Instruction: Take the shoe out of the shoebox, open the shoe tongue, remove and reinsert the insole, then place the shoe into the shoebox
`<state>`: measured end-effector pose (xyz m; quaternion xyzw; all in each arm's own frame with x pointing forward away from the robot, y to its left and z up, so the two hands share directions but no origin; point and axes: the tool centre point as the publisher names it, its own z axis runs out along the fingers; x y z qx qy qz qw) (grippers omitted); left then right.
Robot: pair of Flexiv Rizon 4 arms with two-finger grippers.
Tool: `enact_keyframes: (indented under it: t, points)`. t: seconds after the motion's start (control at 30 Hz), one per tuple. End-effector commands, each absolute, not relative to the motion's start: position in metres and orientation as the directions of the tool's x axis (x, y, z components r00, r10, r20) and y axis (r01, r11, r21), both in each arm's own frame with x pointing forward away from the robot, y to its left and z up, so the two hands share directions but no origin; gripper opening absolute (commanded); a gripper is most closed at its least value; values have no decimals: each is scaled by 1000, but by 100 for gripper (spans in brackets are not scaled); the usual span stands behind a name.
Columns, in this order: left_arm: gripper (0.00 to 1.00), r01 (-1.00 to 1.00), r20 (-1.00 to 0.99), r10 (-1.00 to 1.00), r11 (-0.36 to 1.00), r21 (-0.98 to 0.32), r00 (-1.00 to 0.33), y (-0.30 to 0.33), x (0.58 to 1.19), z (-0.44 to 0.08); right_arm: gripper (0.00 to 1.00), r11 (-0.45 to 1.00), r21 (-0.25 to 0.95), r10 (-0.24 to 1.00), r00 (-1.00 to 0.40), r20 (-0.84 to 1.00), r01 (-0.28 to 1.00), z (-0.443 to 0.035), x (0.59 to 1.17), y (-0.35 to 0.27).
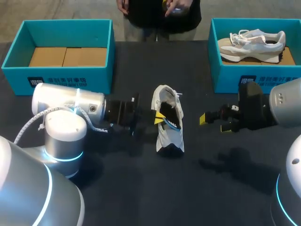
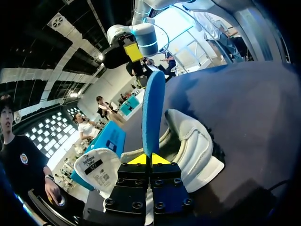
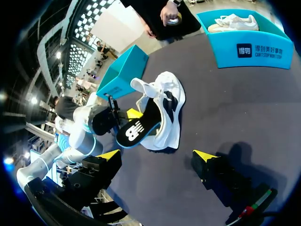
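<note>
On the table (image 1: pixel 141 188), outside the shoebox (image 1: pixel 61 77) at the left, lies the shoe (image 1: pixel 164 139) with its tongue pulled open; those steps look done. The insole (image 3: pixel 136 129) is raised out of the shoe's mouth, though its far end may yet touch inside; putting it back and boxing the shoe remain. The left gripper (image 1: pixel 159 117) reaches in level, fingers clenched on the insole's near end; the right gripper (image 1: pixel 215 122) hangs apart on the shoe's other side, fingers spread, holding nothing.
</note>
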<state>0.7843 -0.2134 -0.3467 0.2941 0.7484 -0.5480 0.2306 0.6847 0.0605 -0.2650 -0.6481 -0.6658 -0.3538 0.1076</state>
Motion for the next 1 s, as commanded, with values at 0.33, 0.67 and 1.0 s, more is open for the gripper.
enact_keyframes:
  t: [0.33, 0.67, 1.0]
  points:
    - [38, 687, -661, 186, 212, -695, -727, -213, 773, -335, 100, -92, 333, 787, -136, 601, 938, -265, 683, 61]
    - [0, 695, -665, 205, 177, -696, -718, -222, 767, -332, 100, -92, 333, 787, -136, 601, 938, -265, 683, 61]
    - [0, 715, -680, 220, 219, -664, -699, -217, 778, -344, 100, -92, 333, 787, -136, 601, 938, -265, 683, 61]
